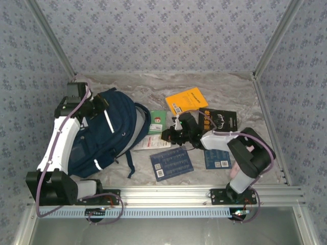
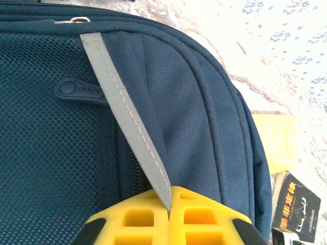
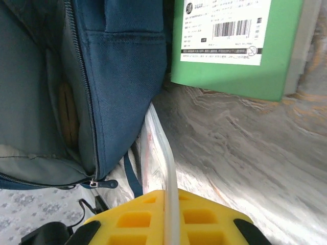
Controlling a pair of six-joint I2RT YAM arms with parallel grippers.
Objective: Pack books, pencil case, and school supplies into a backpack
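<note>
Backpack (image 1: pixel 110 135) slumps soft at the worktop's (image 1: pixel 214 84) left side, my left fingers (image 2: pixel 138 214) pinched on its reflective stripe (image 2: pixel 127 117). My right fingers (image 3: pixel 204 217) clamp the white packet (image 3: pixel 156 143) by its edge beside the unzipped bag; light, limp and slick, I judge, best gripped deeper.

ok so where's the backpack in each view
top external: backpack left of centre, under the left arm.
left wrist: it covers the left and middle.
right wrist: left side, zip open.
shared landmark: the marbled table beside it.
</note>
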